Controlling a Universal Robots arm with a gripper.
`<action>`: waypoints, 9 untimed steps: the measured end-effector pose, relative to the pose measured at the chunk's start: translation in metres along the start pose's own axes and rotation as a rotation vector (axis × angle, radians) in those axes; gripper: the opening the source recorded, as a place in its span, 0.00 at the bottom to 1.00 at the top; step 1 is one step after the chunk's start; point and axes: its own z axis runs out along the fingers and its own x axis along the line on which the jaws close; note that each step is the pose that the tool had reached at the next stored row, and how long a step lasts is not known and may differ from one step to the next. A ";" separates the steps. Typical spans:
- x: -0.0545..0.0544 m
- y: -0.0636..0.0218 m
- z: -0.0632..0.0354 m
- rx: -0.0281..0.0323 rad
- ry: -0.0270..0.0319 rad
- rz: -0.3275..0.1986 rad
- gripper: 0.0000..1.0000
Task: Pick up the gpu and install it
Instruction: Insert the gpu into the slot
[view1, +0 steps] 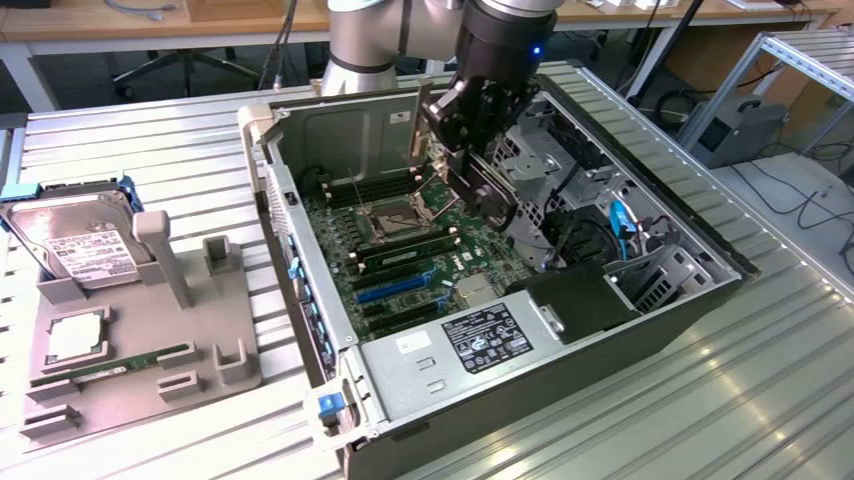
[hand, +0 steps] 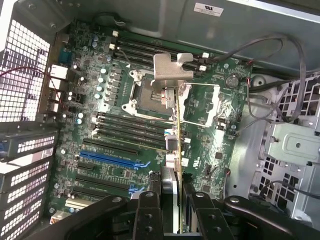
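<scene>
Gripper: the gripper (view1: 470, 150) is clenched on the gpu (view1: 483, 195), one black finger (hand: 147, 210) on each face of the card.
Gpu: in the grasp, in the air over the open case (view1: 334, 130), tilted, not seated in any slot.
Gpu bracket: the silver bracket (view1: 424, 125) is the higher end in the exterior view; the black cooler end reaches down into the case.
Wrist view: the card appears edge-on, its bracket (hand: 172, 67) lying in line with the processor socket (hand: 150, 95).
Motherboard: the green board (view1: 400, 260) lies flat in the case, with a blue slot (hand: 107, 159) to one side of the card's edge.
Power supply: a grey box (view1: 467, 350) at the near end of the case.
Holder: a grey holder (view1: 200, 300) sits on the table (view1: 134, 140), at the exterior view's left, well apart from the case.
On the holder: a hard drive (view1: 80, 245) leans at the far end; a green memory stick (view1: 127, 363) lies near the front.
</scene>
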 end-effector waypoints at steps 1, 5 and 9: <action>0.000 0.0000 0.0000 -0.0002 0.0002 -0.007 0.27; 0.000 0.0000 0.0000 -0.0006 0.0008 -0.024 0.27; 0.000 0.0000 0.0000 -0.0010 0.0013 -0.038 0.27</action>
